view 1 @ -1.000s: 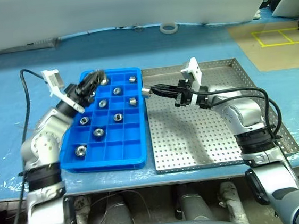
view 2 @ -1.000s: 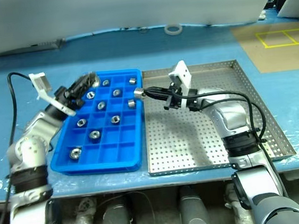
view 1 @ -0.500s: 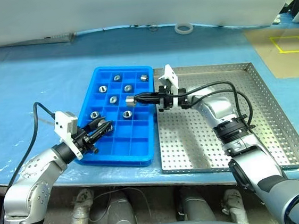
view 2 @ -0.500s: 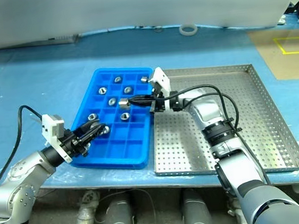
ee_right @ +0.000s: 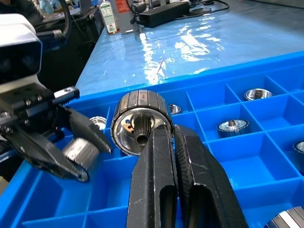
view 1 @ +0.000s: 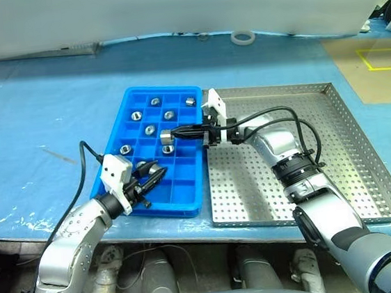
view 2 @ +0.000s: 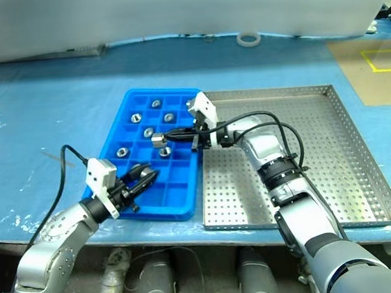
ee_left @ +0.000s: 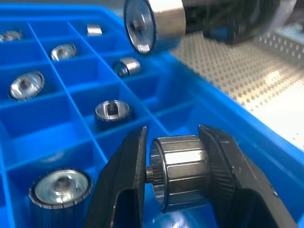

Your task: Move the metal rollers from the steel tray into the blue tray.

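My left gripper (ee_left: 173, 178) has its jaws clamped on a small shiny silver metal roller (ee_left: 179, 171), held over the near end of the bright blue gridded plastic tray (view 1: 186, 189). My right gripper (ee_right: 164, 137) has its jaws pinched together on the rim of another shiny roller (ee_right: 138, 122), just beyond my left one, over the tray's middle. More rollers (view 1: 168, 114) lie in compartments farther off. The perforated square steel tray (view 1: 338, 173) sits beside it on the pale blue tabletop (view 1: 38, 114).
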`<state>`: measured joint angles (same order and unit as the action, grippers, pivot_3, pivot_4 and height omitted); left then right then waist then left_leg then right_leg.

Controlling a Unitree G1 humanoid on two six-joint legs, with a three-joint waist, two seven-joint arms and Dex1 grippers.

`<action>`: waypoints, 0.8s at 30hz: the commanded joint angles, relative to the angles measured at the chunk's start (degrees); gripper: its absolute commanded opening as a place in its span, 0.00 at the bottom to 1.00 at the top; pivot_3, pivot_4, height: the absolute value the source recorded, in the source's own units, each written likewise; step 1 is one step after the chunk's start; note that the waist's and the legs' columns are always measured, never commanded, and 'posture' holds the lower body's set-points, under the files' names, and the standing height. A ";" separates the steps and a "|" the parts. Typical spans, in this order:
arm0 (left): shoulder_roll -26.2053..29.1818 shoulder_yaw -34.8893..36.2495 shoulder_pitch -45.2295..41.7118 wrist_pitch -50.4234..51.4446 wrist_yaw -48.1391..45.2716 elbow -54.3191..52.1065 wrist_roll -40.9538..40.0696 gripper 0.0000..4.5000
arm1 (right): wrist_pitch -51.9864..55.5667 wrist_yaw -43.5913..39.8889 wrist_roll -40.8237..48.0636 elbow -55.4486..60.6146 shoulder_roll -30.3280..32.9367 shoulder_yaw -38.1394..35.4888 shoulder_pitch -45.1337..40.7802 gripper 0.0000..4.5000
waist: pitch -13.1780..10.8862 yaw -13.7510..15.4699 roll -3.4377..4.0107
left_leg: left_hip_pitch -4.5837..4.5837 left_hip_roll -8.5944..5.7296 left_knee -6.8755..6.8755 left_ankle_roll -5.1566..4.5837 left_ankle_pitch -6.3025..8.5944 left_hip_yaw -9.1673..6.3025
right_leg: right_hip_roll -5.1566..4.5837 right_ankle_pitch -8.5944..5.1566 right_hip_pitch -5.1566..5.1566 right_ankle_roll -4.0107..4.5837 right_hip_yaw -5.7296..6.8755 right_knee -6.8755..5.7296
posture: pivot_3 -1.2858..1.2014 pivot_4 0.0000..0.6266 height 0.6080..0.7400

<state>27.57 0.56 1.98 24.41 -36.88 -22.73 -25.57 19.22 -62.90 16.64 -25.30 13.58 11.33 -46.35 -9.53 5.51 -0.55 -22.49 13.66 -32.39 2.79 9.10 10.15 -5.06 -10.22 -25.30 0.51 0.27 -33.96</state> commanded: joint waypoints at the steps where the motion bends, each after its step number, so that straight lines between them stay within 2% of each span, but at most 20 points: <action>1: 2.26 -1.26 1.18 -1.65 -1.68 1.83 3.16 0.46 | -1.51 1.51 -0.58 1.14 0.98 -1.98 -0.28 0.00 | 0.01 -0.07 0.02 | 0.05 -0.01 0.00 0.00 0.00 0.00 | 0.00 0.00 0.02 0.00 -0.02 0.00 | 0.57 0.24 1.00; 3: 3.06 -1.37 1.45 -2.68 -2.48 3.29 3.87 0.57 | -2.84 3.09 -2.63 0.00 2.02 -1.53 0.10 0.00 | 0.03 -0.07 0.05 | 0.13 -0.02 0.04 0.01 0.00 0.01 | 0.00 0.00 0.06 0.00 -0.05 0.00 | 0.56 0.24 1.00; 8: 2.19 0.42 -0.66 -3.20 -3.09 4.67 1.39 0.94 | -3.54 2.10 -4.77 -0.44 4.50 -0.54 1.08 0.00 | 0.09 -0.19 0.16 | 0.46 -0.06 0.17 0.12 -0.07 0.04 | 0.02 -0.01 0.20 0.01 -0.16 -0.06 | 0.55 0.24 1.00; 14: 1.84 2.27 -3.11 -2.86 -5.70 5.09 -2.88 0.94 | -1.39 -2.34 -3.88 3.94 6.59 0.33 2.76 0.00 | 0.09 -0.26 0.16 | 0.49 -0.05 0.12 0.23 -0.14 0.05 | 0.03 -0.18 -0.02 0.26 -0.20 -0.62 | 0.54 0.24 1.00; 24: 3.28 3.63 -5.26 -2.42 -7.75 6.19 -3.52 0.94 | 1.67 -4.11 -6.25 11.33 5.81 6.37 7.19 0.00 | 0.09 -0.19 0.16 | 0.52 0.06 0.13 0.37 -0.23 0.01 | 0.13 -0.25 -0.08 0.36 -0.16 -0.80 | 0.54 0.24 1.00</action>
<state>30.15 2.41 -2.36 22.33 -43.98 -15.90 -28.28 20.91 -66.49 10.75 -16.84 19.32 17.02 -39.24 -9.43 5.31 -0.39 -21.97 13.72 -32.25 3.17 8.87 10.15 -4.93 -10.48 -25.38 0.87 0.11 -34.75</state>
